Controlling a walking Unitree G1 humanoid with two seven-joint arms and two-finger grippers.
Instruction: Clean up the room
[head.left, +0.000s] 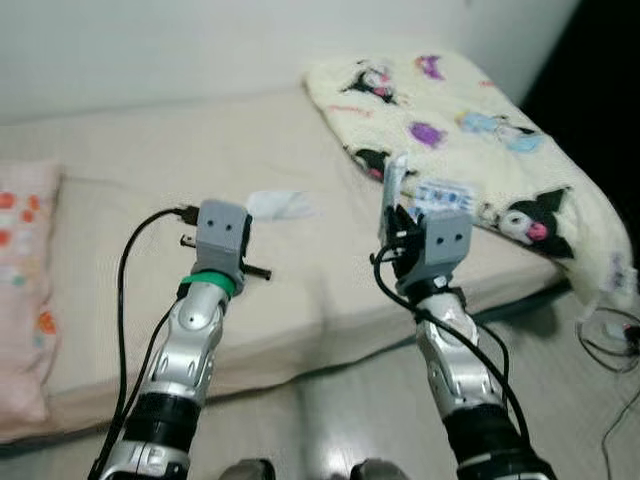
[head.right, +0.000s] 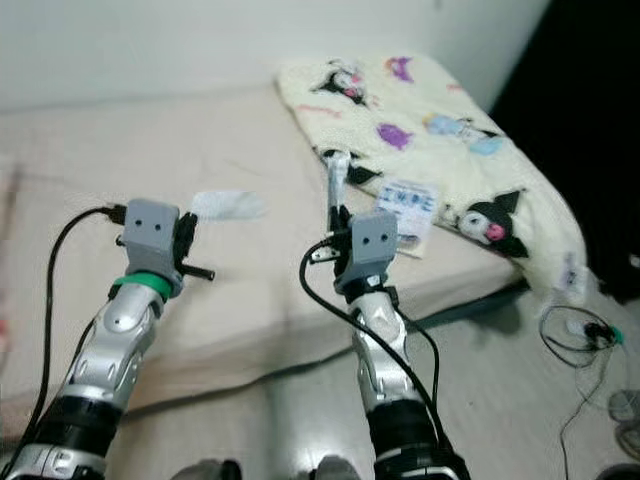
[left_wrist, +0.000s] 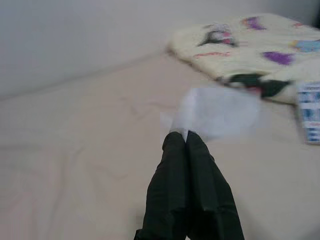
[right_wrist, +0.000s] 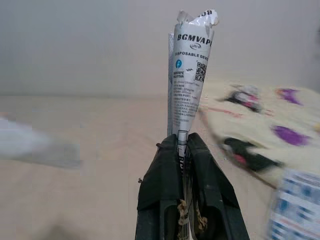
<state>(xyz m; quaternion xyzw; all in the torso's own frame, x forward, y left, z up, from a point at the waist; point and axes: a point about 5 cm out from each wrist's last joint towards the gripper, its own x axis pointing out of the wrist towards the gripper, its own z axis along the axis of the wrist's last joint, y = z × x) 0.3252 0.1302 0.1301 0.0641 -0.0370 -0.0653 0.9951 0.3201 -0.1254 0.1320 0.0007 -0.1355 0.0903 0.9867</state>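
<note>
The right end effector, at centre right of the head view, was clamped on a printed wrapper that stood upright above the bed. The left end effector, fingers pressed together, held a pale wrapper above the bed. To carry it cleanly, the left fingers should stay closed.
</note>
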